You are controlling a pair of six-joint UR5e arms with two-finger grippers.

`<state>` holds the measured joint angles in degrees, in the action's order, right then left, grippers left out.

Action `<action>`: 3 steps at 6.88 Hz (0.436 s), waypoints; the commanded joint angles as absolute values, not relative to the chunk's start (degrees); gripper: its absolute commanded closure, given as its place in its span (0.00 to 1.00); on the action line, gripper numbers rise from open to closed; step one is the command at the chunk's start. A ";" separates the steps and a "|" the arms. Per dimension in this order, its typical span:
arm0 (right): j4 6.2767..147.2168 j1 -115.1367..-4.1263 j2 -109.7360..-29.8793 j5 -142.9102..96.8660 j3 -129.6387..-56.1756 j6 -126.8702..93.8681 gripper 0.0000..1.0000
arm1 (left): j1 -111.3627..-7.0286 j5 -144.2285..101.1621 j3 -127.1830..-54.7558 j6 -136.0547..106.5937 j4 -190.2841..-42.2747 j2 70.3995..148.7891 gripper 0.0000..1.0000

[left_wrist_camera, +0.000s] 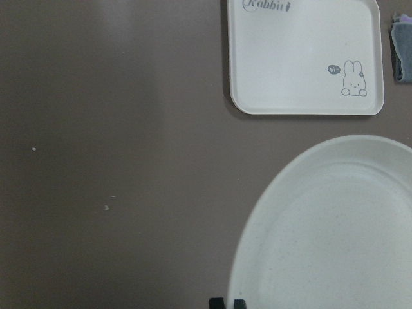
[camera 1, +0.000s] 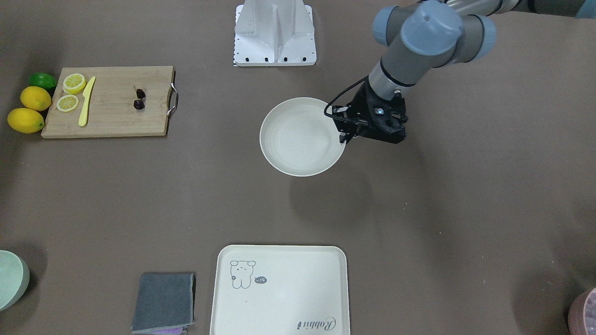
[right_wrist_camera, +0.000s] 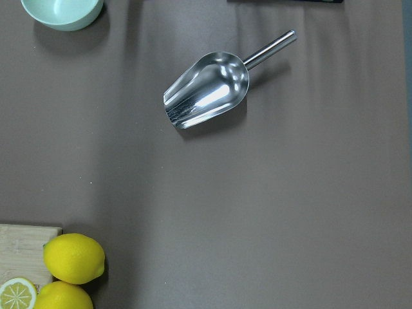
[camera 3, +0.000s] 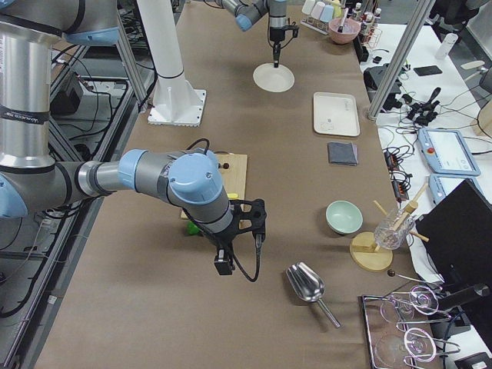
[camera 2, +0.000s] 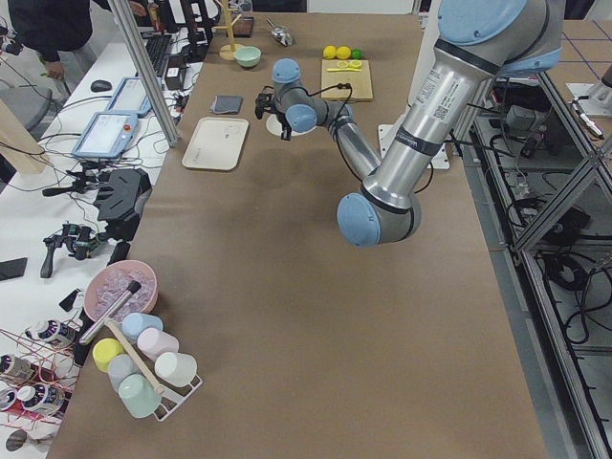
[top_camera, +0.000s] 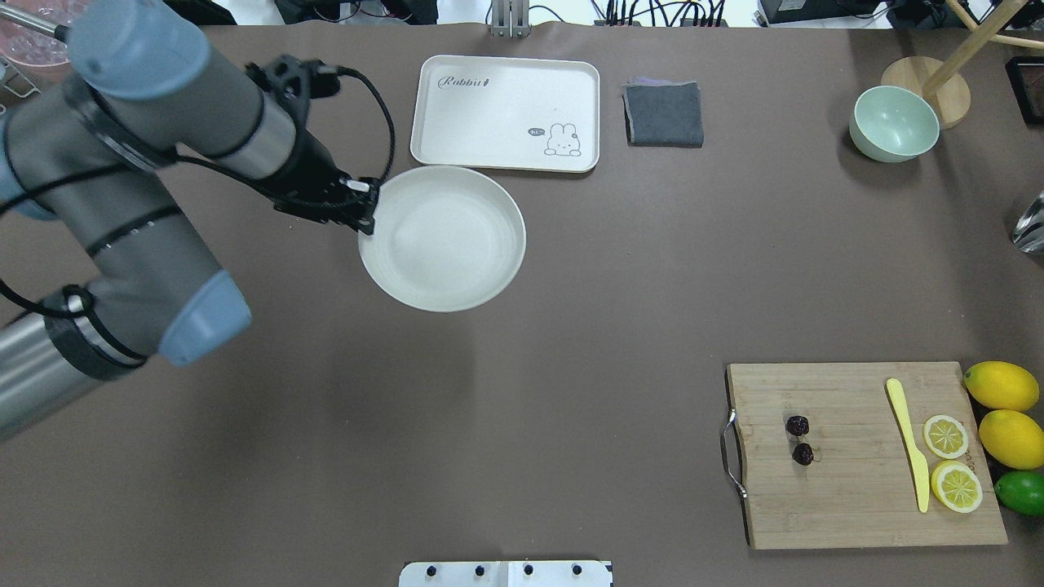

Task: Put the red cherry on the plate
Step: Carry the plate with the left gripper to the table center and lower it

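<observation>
The red cherry [top_camera: 799, 440], a pair of tiny dark fruits [camera 1: 139, 99], lies on the wooden cutting board [top_camera: 864, 489] at the robot's right. The round cream plate [top_camera: 444, 238] hangs a little above the table's middle and casts a shadow below it [camera 1: 298, 137]. My left gripper [top_camera: 369, 222] is shut on its near-left rim; its fingertips [left_wrist_camera: 227, 302] show pinched at the plate's edge [left_wrist_camera: 335, 232]. My right gripper [camera 3: 223, 265] hovers past the board's lemon end, far from the cherries. It is wide open.
On the board lie a yellow knife [top_camera: 909, 444] and two lemon slices [top_camera: 946, 436]; lemons [top_camera: 1001, 386] and a lime [top_camera: 1021, 492] sit beside it. A rabbit tray [top_camera: 506, 110], grey cloth [top_camera: 663, 114] and green bowl [top_camera: 894, 122] are at the far side. A metal scoop [right_wrist_camera: 207, 90] lies below the right wrist.
</observation>
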<state>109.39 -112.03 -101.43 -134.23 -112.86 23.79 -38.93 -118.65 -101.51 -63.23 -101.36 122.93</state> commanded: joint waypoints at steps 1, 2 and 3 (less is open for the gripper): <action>109.51 -113.11 -101.69 -134.30 -112.85 23.82 0.00 | -30.36 -109.37 -101.08 -67.74 -101.69 123.66 1.00; 109.42 -113.72 -101.86 -134.30 -112.85 23.82 0.00 | -28.41 -107.16 -99.86 -68.46 -103.26 123.84 1.00; 109.42 -114.17 -102.56 -134.21 -112.94 23.91 0.00 | -28.21 -106.96 -95.67 -68.64 -110.84 123.66 1.00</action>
<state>109.44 -113.56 -101.94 -134.28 -112.87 23.83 -29.48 -108.36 -99.30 -67.99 -104.50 123.71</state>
